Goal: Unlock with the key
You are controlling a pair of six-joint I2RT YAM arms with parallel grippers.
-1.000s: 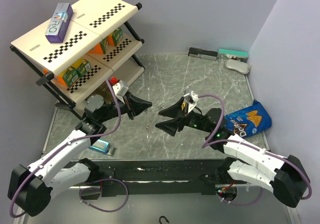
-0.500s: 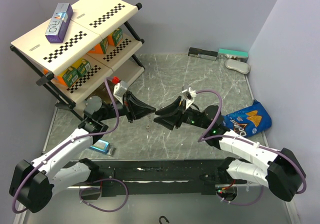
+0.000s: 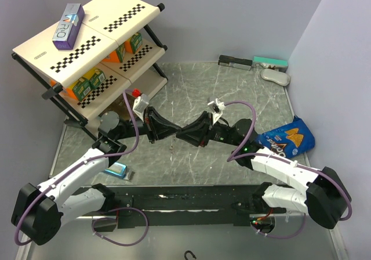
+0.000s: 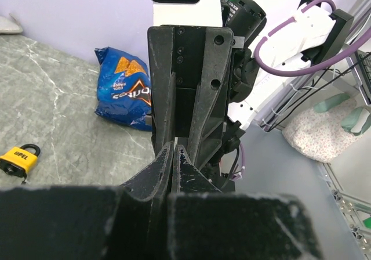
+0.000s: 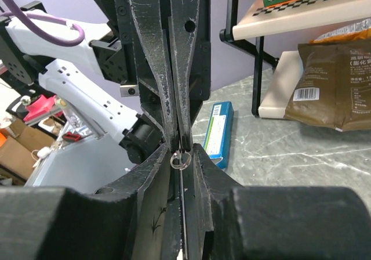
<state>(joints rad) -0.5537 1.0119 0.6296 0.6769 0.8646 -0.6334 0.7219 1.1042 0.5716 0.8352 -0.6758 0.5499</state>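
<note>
Top external view: two grippers meet tip to tip mid-frame, the left gripper [image 3: 174,130] clamped on the one key [image 5: 180,161], the right gripper [image 3: 180,134] around it with its hold unclear; one yellow padlock [image 4: 17,158] lies lower left in the left wrist view.

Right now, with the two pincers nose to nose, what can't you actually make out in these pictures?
- Key: only its ring and a thin edge show in the right wrist view; the left pincer and right pincer cover the rest.
- Grip: whether the right pincer clamps the key is hidden by its own fingers.
- Padlock: small at the left wrist view's edge, keyhole not visible.
</note>
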